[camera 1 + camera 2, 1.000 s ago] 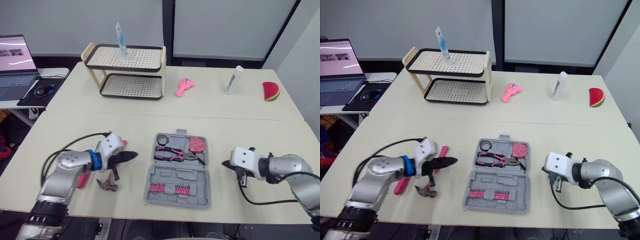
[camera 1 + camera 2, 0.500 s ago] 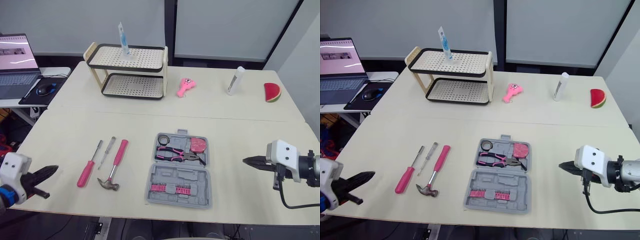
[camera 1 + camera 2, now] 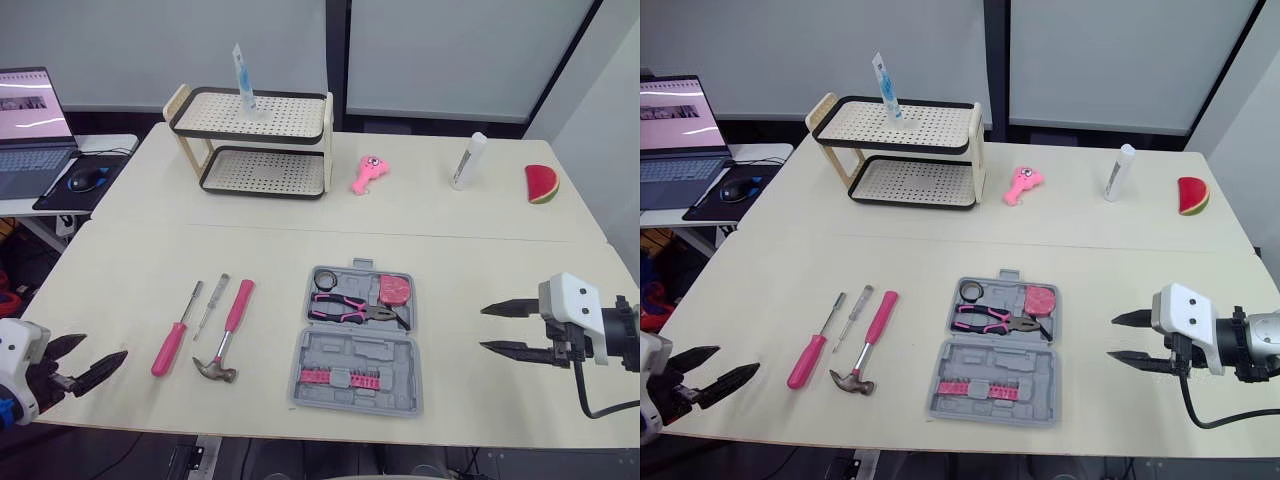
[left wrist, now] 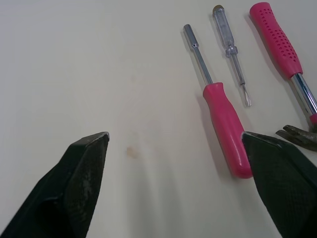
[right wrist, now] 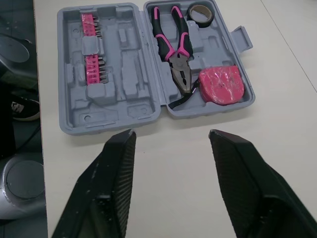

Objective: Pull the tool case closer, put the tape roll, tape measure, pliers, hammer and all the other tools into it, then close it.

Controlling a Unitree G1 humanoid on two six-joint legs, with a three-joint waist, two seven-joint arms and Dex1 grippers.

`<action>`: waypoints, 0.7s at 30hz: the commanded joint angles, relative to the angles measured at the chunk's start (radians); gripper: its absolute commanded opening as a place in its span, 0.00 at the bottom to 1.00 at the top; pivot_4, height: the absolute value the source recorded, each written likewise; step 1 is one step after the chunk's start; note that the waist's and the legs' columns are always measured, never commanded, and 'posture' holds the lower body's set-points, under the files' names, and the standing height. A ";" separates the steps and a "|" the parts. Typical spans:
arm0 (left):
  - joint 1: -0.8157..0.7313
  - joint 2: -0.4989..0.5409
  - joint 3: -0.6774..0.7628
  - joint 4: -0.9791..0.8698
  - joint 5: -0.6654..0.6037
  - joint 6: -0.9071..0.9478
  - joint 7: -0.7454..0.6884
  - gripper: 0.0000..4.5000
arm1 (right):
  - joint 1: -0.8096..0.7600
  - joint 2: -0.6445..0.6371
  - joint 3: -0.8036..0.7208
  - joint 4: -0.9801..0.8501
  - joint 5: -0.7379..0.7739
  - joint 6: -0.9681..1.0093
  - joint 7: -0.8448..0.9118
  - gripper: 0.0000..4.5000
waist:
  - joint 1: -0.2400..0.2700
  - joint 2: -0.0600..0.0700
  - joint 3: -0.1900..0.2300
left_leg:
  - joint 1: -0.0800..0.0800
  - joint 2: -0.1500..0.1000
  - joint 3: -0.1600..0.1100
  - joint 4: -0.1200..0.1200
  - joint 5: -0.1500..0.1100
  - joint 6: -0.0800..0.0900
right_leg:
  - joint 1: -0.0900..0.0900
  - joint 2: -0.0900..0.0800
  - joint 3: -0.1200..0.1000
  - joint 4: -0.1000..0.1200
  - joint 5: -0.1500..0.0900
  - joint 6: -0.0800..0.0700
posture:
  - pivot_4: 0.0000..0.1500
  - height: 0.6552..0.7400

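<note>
A wide pale tabletop [image 3: 470,260] is seen from above. At its middle, near the front edge, a grey tool case [image 3: 357,345] lies open and flat. The right hand [image 3: 483,328] is held to the right of the case and apart from it, its fingers spread and empty, pointed toward the case. The left hand [image 3: 106,346] is held at the front left corner, likewise spread with nothing in it.

Three tools are laid on the tabletop between the left hand and the case: a hammer [image 3: 228,330] nearest the case, a pink-handled screwdriver [image 3: 175,335] nearest the hand, and a slim tester screwdriver [image 3: 212,305] between them. All three run lengthwise away from the robot, their far ends tilted slightly right. The hammer's head is at the near end. The left hand is judged the nearer one, with the screwdriver's handle ahead and to its right.

In the case's far half are seated pink-handled pliers [image 3: 355,309], a pink tape measure [image 3: 394,289] and a black tape roll [image 3: 324,277]; a row of pink bits [image 3: 338,377] is held in the near half
</note>
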 commanded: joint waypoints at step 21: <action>0.028 0.006 0.017 -0.115 -0.046 0.030 0.005 1.00 | -0.236 0.038 0.167 -0.105 0.110 0.055 -0.079 1.00 | -0.001 -0.001 0.001 | -0.001 0.001 0.001 0.000 0.000 0.000 | -0.003 0.000 0.001 0.000 0.000 0.000 | 1.00 0.94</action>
